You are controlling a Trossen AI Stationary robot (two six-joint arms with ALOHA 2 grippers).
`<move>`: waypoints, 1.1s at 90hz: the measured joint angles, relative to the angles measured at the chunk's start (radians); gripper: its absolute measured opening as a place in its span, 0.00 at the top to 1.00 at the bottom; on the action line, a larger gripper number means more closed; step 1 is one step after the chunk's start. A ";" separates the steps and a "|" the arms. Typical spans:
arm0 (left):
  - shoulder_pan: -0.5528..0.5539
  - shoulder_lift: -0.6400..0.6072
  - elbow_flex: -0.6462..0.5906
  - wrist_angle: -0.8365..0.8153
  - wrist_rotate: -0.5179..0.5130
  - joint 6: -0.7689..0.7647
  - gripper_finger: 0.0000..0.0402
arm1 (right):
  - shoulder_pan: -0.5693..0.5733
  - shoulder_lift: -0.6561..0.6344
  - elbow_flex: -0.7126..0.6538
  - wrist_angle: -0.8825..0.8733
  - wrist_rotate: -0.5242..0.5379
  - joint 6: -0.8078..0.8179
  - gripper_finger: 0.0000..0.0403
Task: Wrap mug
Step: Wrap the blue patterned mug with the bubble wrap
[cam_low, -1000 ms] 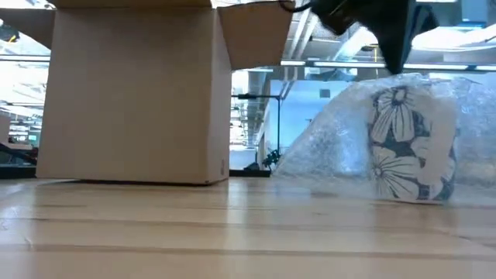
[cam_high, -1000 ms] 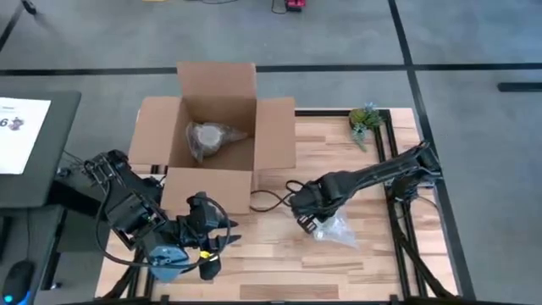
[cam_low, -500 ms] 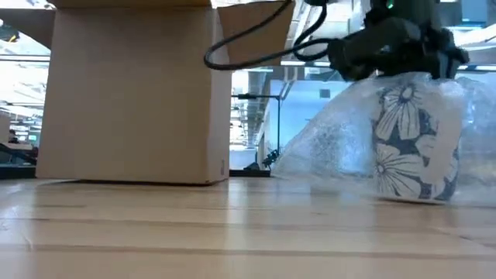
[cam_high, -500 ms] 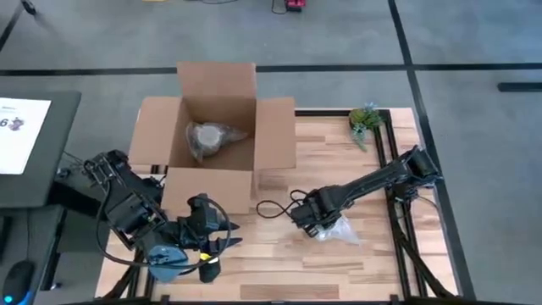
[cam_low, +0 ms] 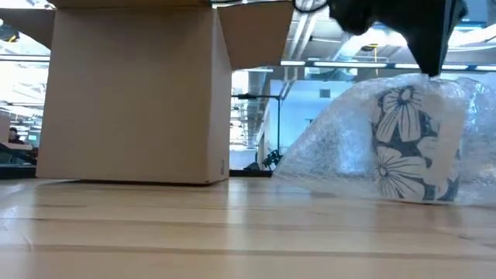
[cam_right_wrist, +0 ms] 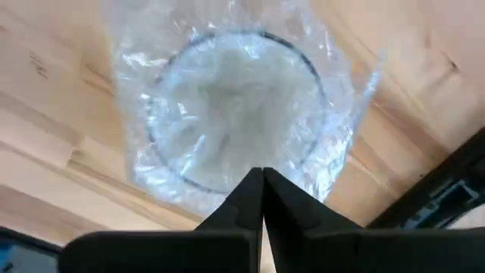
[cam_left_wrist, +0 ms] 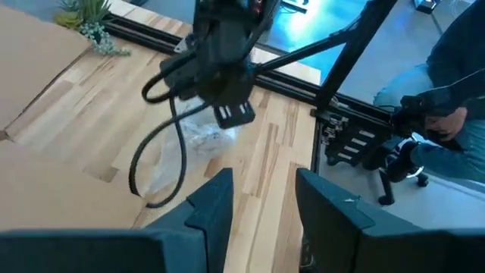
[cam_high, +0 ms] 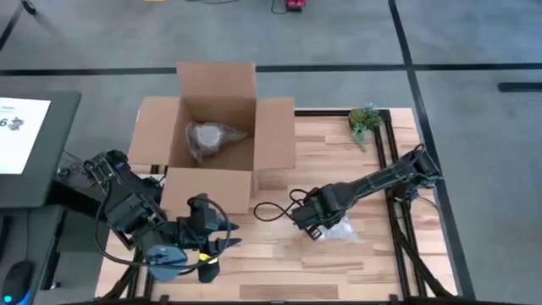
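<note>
Beside the open cardboard box [cam_high: 218, 127] on the table [cam_high: 279, 254], the upright bubble-wrapped mug [cam_low: 411, 143] stands directly under the right gripper [cam_high: 312, 222], whose fingers are pressed together empty, while the parted left gripper [cam_high: 222, 246] waits well apart.

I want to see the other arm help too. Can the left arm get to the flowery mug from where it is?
Probably, but not easily. Bare table lies between the left gripper and the mug, yet the right gripper hangs shut directly above it.
</note>
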 joint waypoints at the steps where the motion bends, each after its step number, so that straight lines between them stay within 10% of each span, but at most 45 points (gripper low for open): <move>1: 0.000 0.000 0.000 0.000 0.000 0.000 0.69 | 0.002 -0.001 0.002 0.002 0.006 0.005 1.00; 50: 0.000 0.000 0.000 0.001 -0.002 0.017 0.69 | -0.033 0.122 -0.094 0.163 0.013 -0.105 1.00; 99: 0.000 0.000 0.000 0.007 0.011 0.021 0.69 | 0.230 -0.297 -0.037 0.010 0.161 0.066 0.85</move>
